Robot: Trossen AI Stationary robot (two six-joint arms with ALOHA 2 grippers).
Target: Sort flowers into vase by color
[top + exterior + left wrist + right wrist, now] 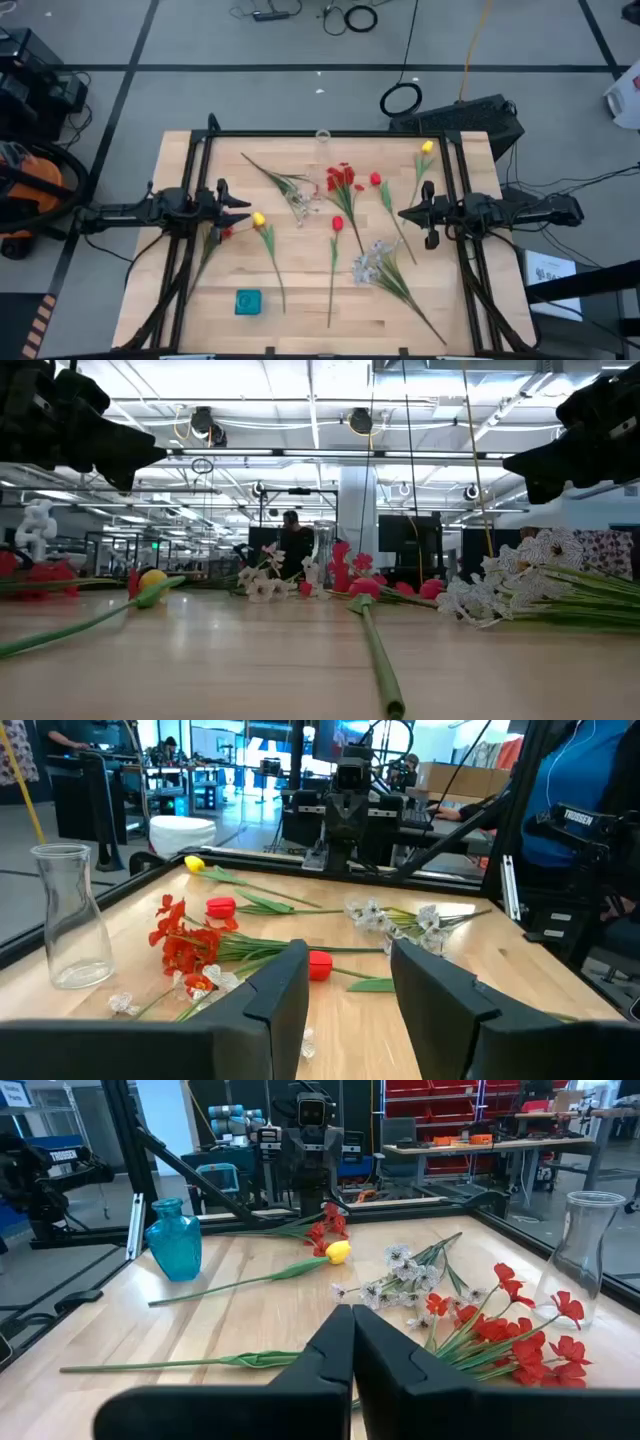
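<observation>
Flowers lie flat on the wooden table [180, 320]: a yellow tulip [259, 218], a red cluster [225, 232], a white spray [300, 205], another red cluster [342, 178], two red tulips [375, 179] [337, 223], a second yellow tulip [427, 147] and a second white spray [372, 262]. A clear glass vase [322, 136] stands at the far edge. A blue vase [248, 301] stands near the front left. My left gripper [238, 208] is open and empty above the table's left side, beside the yellow tulip. My right gripper [405, 213] is shut and empty at the right.
A black frame [300, 133] runs along the table's far and side edges. Bare wood lies at the near right corner [480, 320] and the near left [170, 310]. Beyond the far edge, a black case [470, 115] and cables [400, 98] lie on the floor.
</observation>
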